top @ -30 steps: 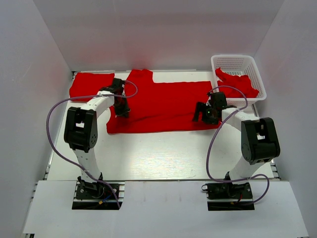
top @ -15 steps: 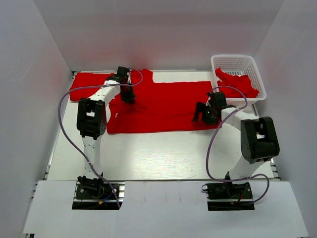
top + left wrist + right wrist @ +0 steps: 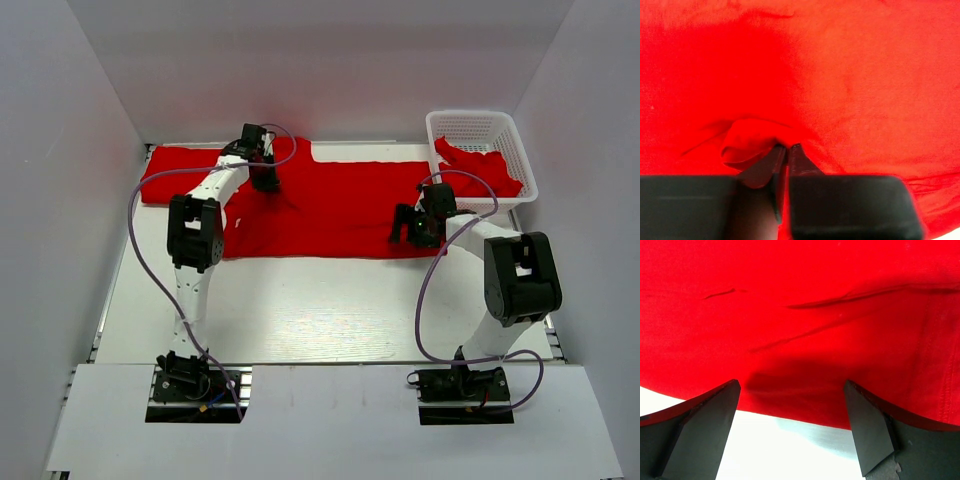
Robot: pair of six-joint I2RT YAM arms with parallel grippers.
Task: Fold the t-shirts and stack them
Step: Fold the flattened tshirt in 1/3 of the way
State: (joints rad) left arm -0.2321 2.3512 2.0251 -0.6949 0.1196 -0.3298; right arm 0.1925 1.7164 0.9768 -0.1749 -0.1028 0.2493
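Note:
A red t-shirt (image 3: pixel 330 210) lies spread flat across the back half of the table. My left gripper (image 3: pixel 265 180) is shut on a pinched fold of the red t-shirt (image 3: pixel 747 142) near its far left part. My right gripper (image 3: pixel 415 228) is open and empty, low over the shirt's near right hem (image 3: pixel 805 405). Another red t-shirt (image 3: pixel 185 172) lies at the far left, partly under the spread one. One more red t-shirt (image 3: pixel 480 170) sits crumpled in the white basket.
The white lattice basket (image 3: pixel 470 122) stands at the back right corner. White walls close the table at the back and both sides. Bare white table (image 3: pixel 330 310) lies between the shirt and the arm bases.
My left gripper has moved away from me toward the back of the table, dragging the shirt's left part with it. The right arm has hardly moved.

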